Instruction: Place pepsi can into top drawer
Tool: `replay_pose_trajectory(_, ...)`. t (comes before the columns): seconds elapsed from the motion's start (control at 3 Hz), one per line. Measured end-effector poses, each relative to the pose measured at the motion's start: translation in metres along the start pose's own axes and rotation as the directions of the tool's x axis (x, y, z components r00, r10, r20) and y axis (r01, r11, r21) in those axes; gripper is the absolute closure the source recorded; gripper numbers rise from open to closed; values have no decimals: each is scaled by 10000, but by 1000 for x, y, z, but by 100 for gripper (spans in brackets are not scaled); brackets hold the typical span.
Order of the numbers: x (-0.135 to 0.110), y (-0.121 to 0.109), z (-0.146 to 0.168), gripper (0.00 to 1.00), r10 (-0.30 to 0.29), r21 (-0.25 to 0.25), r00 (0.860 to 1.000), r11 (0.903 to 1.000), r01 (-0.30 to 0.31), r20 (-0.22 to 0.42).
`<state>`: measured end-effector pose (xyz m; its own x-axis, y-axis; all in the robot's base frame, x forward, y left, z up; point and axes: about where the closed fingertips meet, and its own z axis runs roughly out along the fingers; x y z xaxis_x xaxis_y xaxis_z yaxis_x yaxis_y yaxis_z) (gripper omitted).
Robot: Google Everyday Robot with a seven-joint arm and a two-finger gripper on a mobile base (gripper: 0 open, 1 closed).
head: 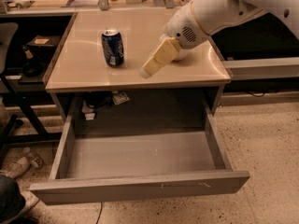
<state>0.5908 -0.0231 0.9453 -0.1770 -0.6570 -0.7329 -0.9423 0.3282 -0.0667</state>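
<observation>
The pepsi can (113, 47), dark blue with a silver top, stands upright on the left half of the beige table top (84, 71). My gripper (148, 70), cream-coloured on a white arm, hangs above the middle of the table, to the right of the can and a short gap away from it. It holds nothing that I can see. The top drawer (140, 186) is pulled fully out below the table. Its flat grey bottom is bare but for a few small things at the back left, and its front panel is scuffed.
My white arm (219, 8) reaches in from the upper right and covers the back right of the table. A dark desk (28, 45) and a chair leg stand at the left. A bottle (33, 157) lies on the floor. Clutter lines the back edge.
</observation>
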Motion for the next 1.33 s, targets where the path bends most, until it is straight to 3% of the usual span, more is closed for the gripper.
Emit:
replay_pose_trajectory(0.33, -22, 1, 25, 0, -142, -513, 9979, 9985, 174, 633)
replay_pose_trajectory(1.0, -21, 1, 35, 0, 129, -634, 9957, 9980, -71, 918)
replay_pose_trajectory(1.33, -51, -28, 83, 0, 72, -926, 9910, 9957, 52, 1335)
